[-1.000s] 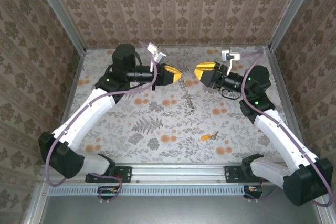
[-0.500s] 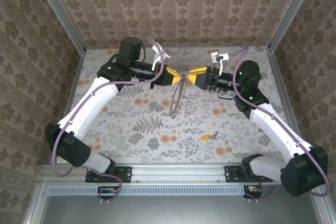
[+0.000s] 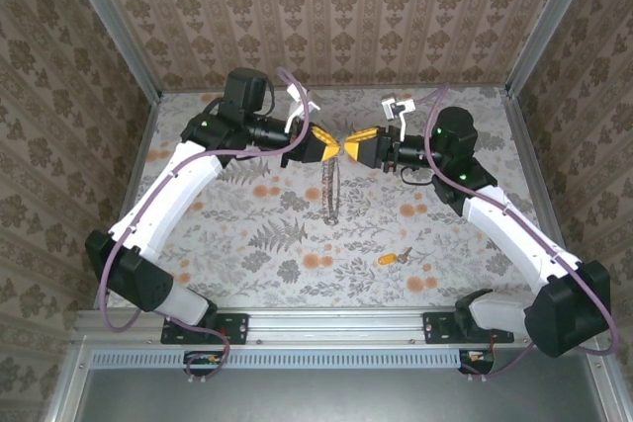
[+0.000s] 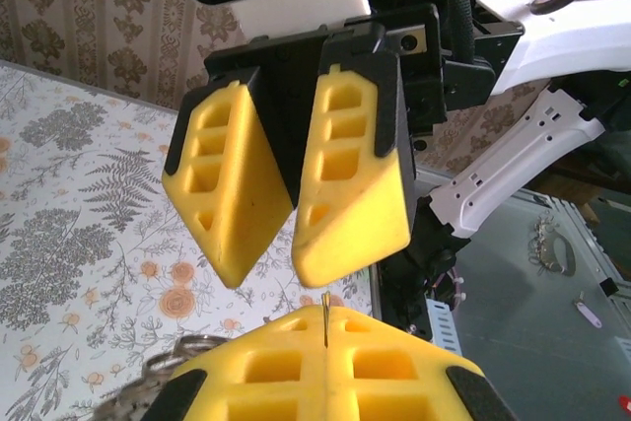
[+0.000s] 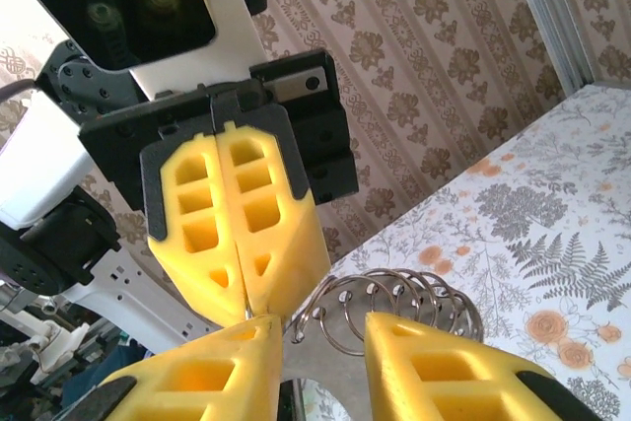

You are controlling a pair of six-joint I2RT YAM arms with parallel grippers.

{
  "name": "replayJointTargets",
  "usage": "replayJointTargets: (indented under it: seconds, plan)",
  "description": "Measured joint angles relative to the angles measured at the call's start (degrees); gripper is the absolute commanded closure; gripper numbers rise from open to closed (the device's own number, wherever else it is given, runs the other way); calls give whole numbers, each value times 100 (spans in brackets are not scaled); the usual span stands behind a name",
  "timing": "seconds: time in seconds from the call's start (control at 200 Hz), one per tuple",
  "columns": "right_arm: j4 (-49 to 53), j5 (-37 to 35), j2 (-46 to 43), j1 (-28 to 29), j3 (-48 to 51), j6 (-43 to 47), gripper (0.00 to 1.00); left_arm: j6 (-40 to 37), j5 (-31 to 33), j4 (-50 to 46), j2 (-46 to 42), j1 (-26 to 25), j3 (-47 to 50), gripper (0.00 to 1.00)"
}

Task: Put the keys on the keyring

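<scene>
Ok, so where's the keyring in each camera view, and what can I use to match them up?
Top external: the keyring hangs at centre, below where the left end effector faces the right end effector.
Left wrist: bottom left edge, beside that camera's own yellow fingers.
Right wrist: lower centre, its loops between that camera's own fingers.
Shared landmark: the left end effector, shut on the keyring's top.

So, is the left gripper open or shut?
Shut on the keyring: the fingers of the left gripper press flat together, and the chain hangs from their tip.
</scene>
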State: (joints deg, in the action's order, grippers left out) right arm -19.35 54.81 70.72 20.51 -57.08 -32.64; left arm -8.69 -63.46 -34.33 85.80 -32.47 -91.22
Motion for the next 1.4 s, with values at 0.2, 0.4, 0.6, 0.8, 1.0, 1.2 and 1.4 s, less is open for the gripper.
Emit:
replayJointTargets:
  seconds: [0.2, 0.4, 0.6, 0.8, 1.0, 1.2, 1.4]
  plan:
    - [35, 13, 17, 28, 0, 59, 73, -13, -37, -2, 37, 0, -17, 100]
    - [214, -39, -13, 28, 2, 201, 67, -15, -74, -24, 50, 28, -17, 100]
    - [310, -85, -243, -52, 26, 254, 68, -17, -83, -37, 52, 33, -17, 100]
    - [273, -26, -299, -61, 26, 225, 68, -20, -87, -39, 52, 33, -17, 100]
    - [240, 15, -247, 22, 24, 223, 68, -20, -87, -39, 52, 33, -17, 100]
    - [157, 15, -116, 98, 22, 223, 70, -20, -87, -39, 52, 33, -17, 100]
    - [39, 28, -20, 131, -7, 140, 77, -24, -90, -39, 63, 46, -17, 100]
